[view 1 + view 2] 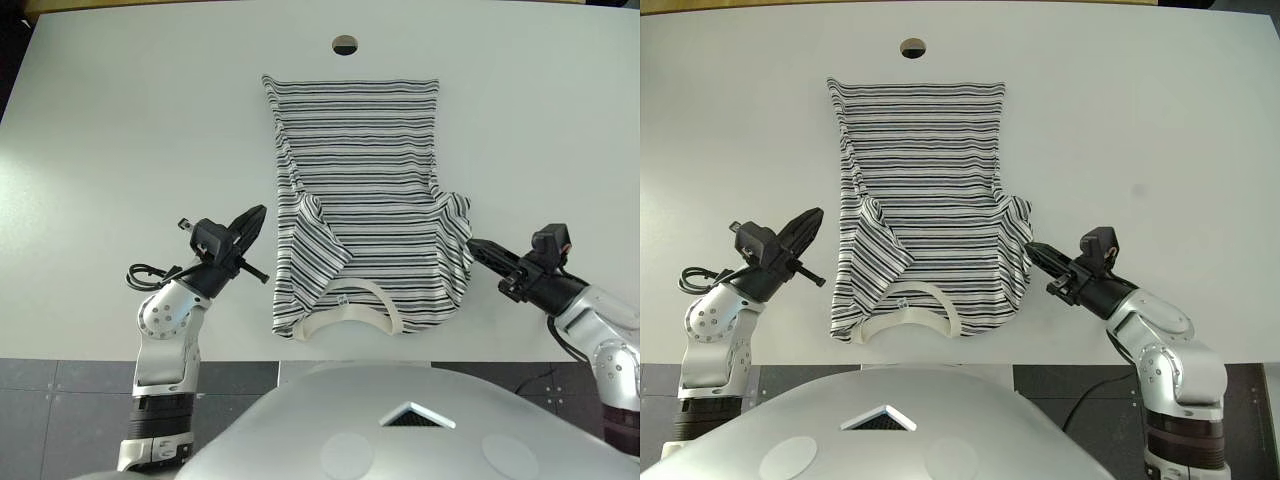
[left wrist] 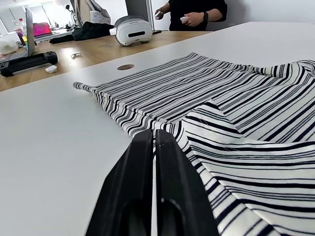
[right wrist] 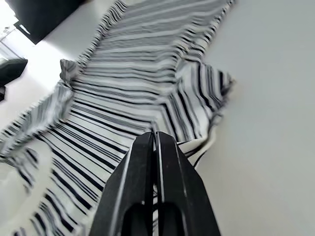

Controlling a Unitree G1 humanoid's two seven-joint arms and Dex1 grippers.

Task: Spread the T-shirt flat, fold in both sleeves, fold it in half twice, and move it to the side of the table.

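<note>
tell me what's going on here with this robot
The robot is folding a striped T-shirt on the white table. The shirt lies flat, collar nearest the robot, with one sleeve folded in. The left pincer and right pincer are shut, one at each side of the shirt, holding nothing. Halving folds remain.

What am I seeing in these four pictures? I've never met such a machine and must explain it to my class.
This is a humanoid robot with two arms. Two pictures look down from cameras in its head; two look along the jaws from cameras on its wrists. On the white table lies a striped T-shirt, collar towards the robot, one sleeve folded in. The left arm and right arm sit either side of it. Both pairs of jaws are shut, holding nothing.
</note>
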